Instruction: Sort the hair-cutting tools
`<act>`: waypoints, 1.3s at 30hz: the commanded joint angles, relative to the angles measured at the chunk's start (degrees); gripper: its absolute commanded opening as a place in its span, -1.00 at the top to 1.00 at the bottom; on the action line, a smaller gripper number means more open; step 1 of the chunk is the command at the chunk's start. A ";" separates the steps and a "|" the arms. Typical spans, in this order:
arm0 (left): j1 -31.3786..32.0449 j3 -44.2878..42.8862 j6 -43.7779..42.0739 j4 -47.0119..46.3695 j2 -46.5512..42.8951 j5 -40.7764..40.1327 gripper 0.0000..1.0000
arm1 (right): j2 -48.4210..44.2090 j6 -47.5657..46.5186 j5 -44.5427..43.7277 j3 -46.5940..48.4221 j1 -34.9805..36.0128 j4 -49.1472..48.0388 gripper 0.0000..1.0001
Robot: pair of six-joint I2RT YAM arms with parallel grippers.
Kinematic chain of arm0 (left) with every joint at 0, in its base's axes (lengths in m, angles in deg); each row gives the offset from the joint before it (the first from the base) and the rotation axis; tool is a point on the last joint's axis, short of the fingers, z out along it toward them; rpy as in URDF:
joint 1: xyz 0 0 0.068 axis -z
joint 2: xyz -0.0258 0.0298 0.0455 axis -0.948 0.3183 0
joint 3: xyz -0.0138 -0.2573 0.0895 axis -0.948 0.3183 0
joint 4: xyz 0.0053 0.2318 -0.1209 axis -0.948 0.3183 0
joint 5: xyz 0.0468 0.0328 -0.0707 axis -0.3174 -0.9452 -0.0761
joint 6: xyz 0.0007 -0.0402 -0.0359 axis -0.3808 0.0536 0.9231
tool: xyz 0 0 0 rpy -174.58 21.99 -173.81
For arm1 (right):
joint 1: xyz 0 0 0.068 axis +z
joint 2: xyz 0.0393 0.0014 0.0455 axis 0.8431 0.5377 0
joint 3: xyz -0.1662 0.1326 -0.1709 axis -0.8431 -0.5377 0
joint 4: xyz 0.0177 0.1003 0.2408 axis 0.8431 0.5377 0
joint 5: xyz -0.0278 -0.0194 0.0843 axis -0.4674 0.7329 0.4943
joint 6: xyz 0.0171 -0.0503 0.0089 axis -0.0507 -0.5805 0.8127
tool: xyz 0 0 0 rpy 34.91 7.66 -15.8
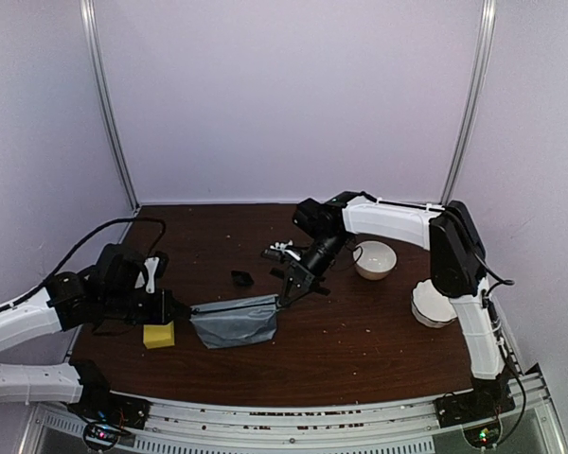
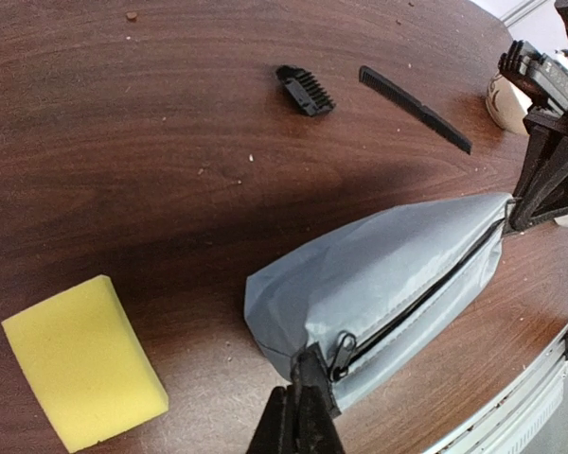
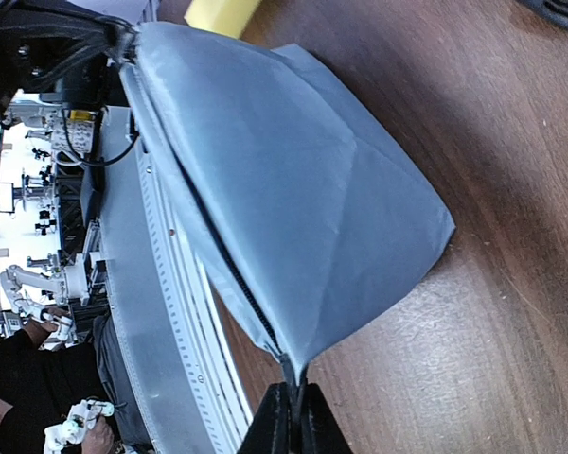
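The grey zip pouch point(image 1: 235, 321) lies stretched between my two grippers at the table's middle front. My left gripper point(image 2: 303, 402) is shut on the black tab at the pouch's point(image 2: 388, 274) zip-pull end. My right gripper point(image 3: 293, 397) is shut on the other end of the pouch point(image 3: 293, 189). A slim black comb point(image 2: 415, 107) and a tiny black attachment point(image 2: 305, 90) lie on the table beyond the pouch; the attachment also shows in the top view point(image 1: 242, 278). The scissors are not visible.
A yellow sponge point(image 1: 158, 335) lies at the front left, beside the left gripper point(image 1: 182, 309); it also shows in the left wrist view point(image 2: 80, 359). A white bowl point(image 1: 374, 259) stands right of centre, and another white bowl point(image 1: 433, 305) by the right arm's column.
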 commanded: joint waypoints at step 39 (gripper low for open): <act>-0.77 -3.40 -4.29 -3.82 -2.41 -5.01 0.23 | 16.66 5.17 -24.45 24.82 -7.47 -1.09 -1.00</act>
